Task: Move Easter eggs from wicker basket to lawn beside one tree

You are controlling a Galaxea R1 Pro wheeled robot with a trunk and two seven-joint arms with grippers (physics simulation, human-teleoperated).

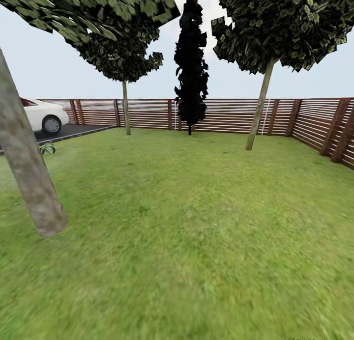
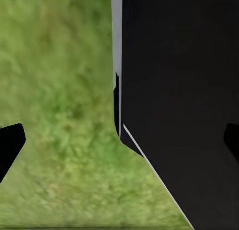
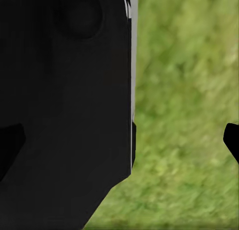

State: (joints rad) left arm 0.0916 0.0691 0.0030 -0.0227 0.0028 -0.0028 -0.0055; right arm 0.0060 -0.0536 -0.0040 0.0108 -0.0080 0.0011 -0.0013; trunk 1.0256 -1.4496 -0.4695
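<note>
The left tool (image 2: pixel 119 140) appears in its wrist view as two dark fingertips (image 2: pixel 11 145) set wide apart at opposite edges of the picture, released, with nothing between them. Behind it lies mottled green lawn (image 2: pixel 59 90) and a large black body panel of the robot (image 2: pixel 184 90) with a thin pale edge running down its side. The right tool (image 3: pixel 119 140) looks much the same in its own wrist view: two dark fingertips (image 3: pixel 10 145) far apart, released and empty, with grass (image 3: pixel 189 115) on one side and a black robot panel (image 3: pixel 64 100) on the other.

In the head view the lawn (image 1: pixel 196 232) spreads wide and flat from the near edge up to a brown slatted fence (image 1: pixel 226 115) that runs across the back and turns toward the viewer at 3 o'clock. At 9 o'clock, near the camera, a thick grey-brown mottled tree (image 1: pixel 29 173) trunk leans up out of the grass, its leaves hanging across the top at 11 o'clock. Further off, at 12 o'clock, a narrow near-black cypress (image 1: pixel 191 65) stands against the fence. A slimmer tree with a dark leafy crown (image 1: pixel 126 109) stands to the left of it, and another with a pale slanting trunk (image 1: pixel 259 109) stands at 1 o'clock, away from the fence. At 10 o'clock a white car (image 1: pixel 43 116) is parked on a dark paved strip (image 1: pixel 73 131) beside the grass, with a small green plant (image 1: pixel 47 148) just in front of it.
</note>
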